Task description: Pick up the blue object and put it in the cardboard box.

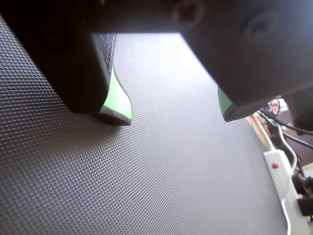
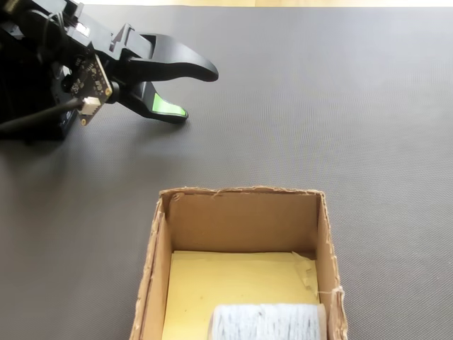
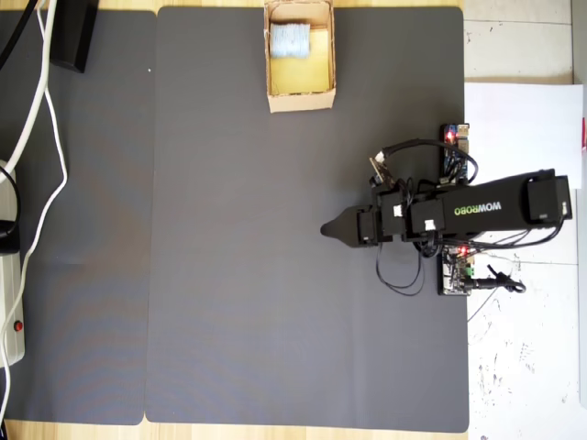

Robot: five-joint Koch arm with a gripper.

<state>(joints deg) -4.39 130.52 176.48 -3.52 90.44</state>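
Observation:
The blue object (image 2: pixel 265 322), a pale ridged roll, lies inside the cardboard box (image 2: pixel 241 219) on its yellowish floor, against the near wall in the fixed view. From overhead the blue object (image 3: pixel 292 39) sits in the far half of the cardboard box (image 3: pixel 300 101), at the mat's top edge. My gripper (image 2: pixel 197 93) is open and empty, low over the mat and well away from the box. The wrist view shows my gripper (image 1: pixel 173 116) with green pads (image 1: pixel 119 100) wide apart and only bare mat between them. Overhead, my gripper (image 3: pixel 328 229) points left at mid-mat.
A black textured mat (image 3: pixel 229 275) covers the table. A white power strip (image 3: pixel 11 312) and white cables (image 3: pixel 41 110) lie along the left edge in the overhead view. Circuit boards (image 3: pixel 456 272) with wires sit beside the arm at the right.

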